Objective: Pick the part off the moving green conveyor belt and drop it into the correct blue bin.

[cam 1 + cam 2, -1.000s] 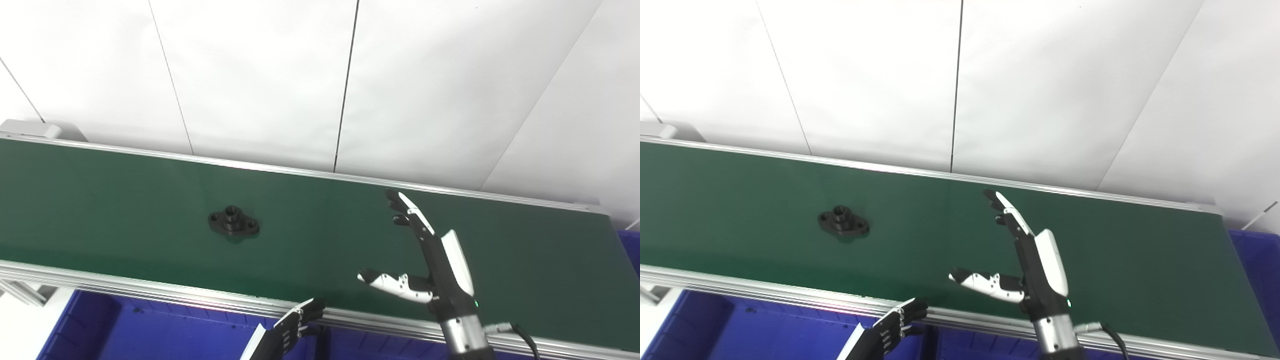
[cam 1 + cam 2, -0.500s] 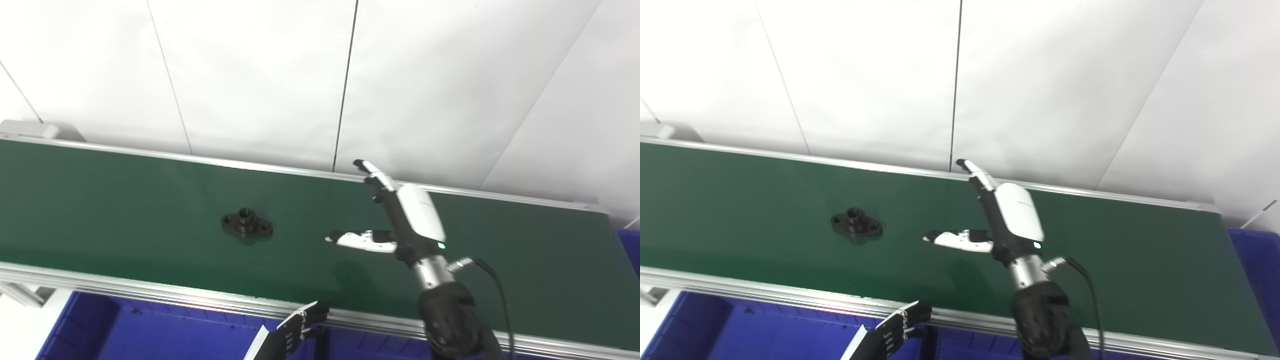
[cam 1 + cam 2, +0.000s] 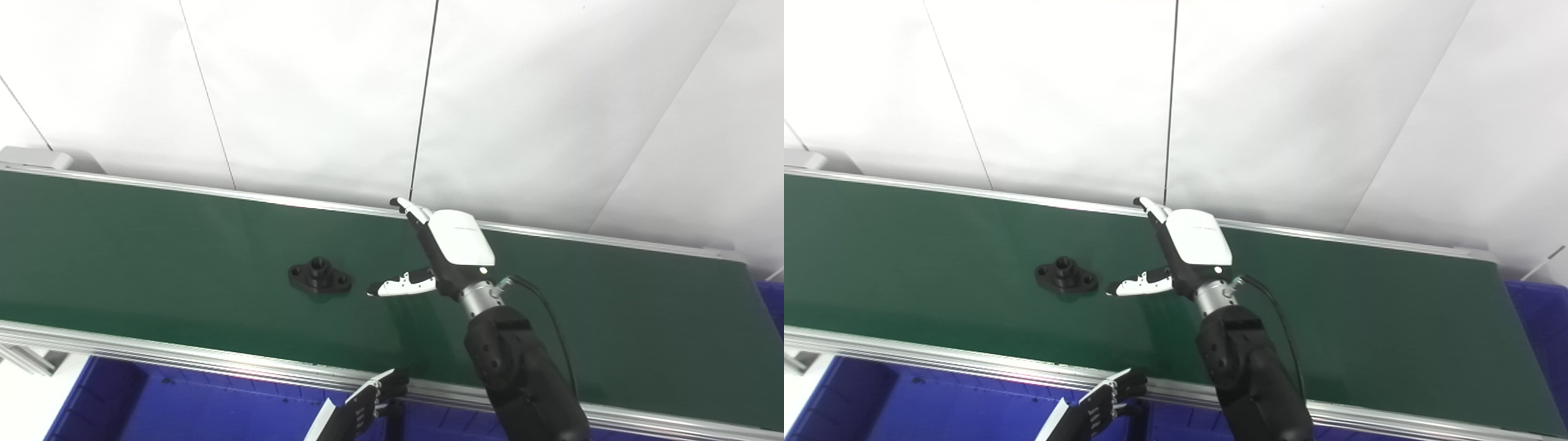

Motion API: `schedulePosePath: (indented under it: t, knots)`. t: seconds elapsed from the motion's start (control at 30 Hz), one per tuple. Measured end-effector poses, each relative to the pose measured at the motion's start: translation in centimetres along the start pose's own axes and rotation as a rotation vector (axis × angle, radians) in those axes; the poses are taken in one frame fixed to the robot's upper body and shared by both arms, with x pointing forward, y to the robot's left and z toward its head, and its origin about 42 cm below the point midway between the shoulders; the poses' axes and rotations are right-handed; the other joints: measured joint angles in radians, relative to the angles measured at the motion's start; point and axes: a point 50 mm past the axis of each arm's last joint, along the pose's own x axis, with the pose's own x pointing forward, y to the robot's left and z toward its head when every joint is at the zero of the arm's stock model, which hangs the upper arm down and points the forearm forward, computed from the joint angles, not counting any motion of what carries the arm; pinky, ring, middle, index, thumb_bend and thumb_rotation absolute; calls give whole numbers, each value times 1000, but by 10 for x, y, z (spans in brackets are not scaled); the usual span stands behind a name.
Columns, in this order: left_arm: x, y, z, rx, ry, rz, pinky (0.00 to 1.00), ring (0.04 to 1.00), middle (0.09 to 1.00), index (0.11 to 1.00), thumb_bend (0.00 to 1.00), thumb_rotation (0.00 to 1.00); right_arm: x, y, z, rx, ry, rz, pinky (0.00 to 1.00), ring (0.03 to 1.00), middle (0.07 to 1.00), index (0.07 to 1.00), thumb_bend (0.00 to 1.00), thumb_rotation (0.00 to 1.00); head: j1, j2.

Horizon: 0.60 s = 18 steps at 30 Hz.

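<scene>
Right hand (image 3: pixel 450 254) has swung left and out across the green conveyor belt (image 3: pixel 153 245) in the last second, now wide open, empty, thumb tip just right of the black part (image 3: pixel 320 277). Part has drifted right on the belt toward it. Grasp looks imminent. Left hand (image 3: pixel 367 407) idles at the near rail over the blue bin (image 3: pixel 184 404), fingers curled, holding nothing.

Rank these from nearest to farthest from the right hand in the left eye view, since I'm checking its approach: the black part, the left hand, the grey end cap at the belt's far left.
1. Black part, on the belt just left of the right hand.
2. Left hand, below at the near rail.
3. Grey end cap, far left corner.
</scene>
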Motion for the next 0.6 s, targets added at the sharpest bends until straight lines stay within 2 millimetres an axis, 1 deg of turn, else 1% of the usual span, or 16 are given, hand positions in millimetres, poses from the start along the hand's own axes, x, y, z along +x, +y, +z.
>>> schedulePosePath:
  t: [0.1,0.17,0.27,0.33,0.37,0.43,0.47,0.53,0.6]
  knots:
    - [0,0,0,18,0,5,727,845,860,846,958,624,4,6,1,-34,-3,7,860,821,835,892,948,537,8,2]
    - [0,0,1,34,0,7,725,847,861,850,954,626,7,11,2,-53,-8,25,898,835,840,893,941,541,11,3]
    - [0,0,1,36,0,9,709,845,860,846,943,604,11,17,4,-74,-10,48,894,840,843,895,936,543,12,6]
    - [0,0,1,36,1,10,709,851,869,854,953,625,13,17,6,-70,-12,51,869,836,843,896,938,545,14,8]
    - [0,0,1,37,0,10,711,853,870,856,949,626,14,17,8,-60,-14,53,829,826,841,897,941,544,14,8]
    - [0,0,2,40,-1,9,727,861,879,866,946,631,18,18,11,-40,-15,60,693,784,833,900,946,557,17,9]
    - [0,-1,2,40,0,8,728,861,879,866,946,631,20,19,13,-29,-12,67,685,782,832,900,946,558,17,9]
    - [0,-1,2,40,0,8,707,853,874,862,943,630,21,21,17,-10,0,87,590,726,811,903,948,565,18,11]
    - [0,-1,2,42,0,7,704,851,877,866,943,634,22,24,21,5,15,114,559,699,796,900,949,570,20,12]
